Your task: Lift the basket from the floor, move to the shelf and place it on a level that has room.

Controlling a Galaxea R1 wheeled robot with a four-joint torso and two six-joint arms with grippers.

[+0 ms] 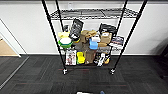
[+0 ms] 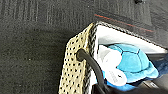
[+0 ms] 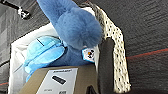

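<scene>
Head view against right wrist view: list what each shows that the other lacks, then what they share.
Head view alone: the shelf, its top level bare, lower tiers crowded with boxes and packets, against a white wall. Right wrist view alone: the basket's woven side up close, a blue plush toy and a brown cardboard box inside. Both share the floor.

A plain white wall (image 1: 25, 30) (pale baseboard along its foot) with tan wooden flooring (image 1: 5, 48) at left
</scene>
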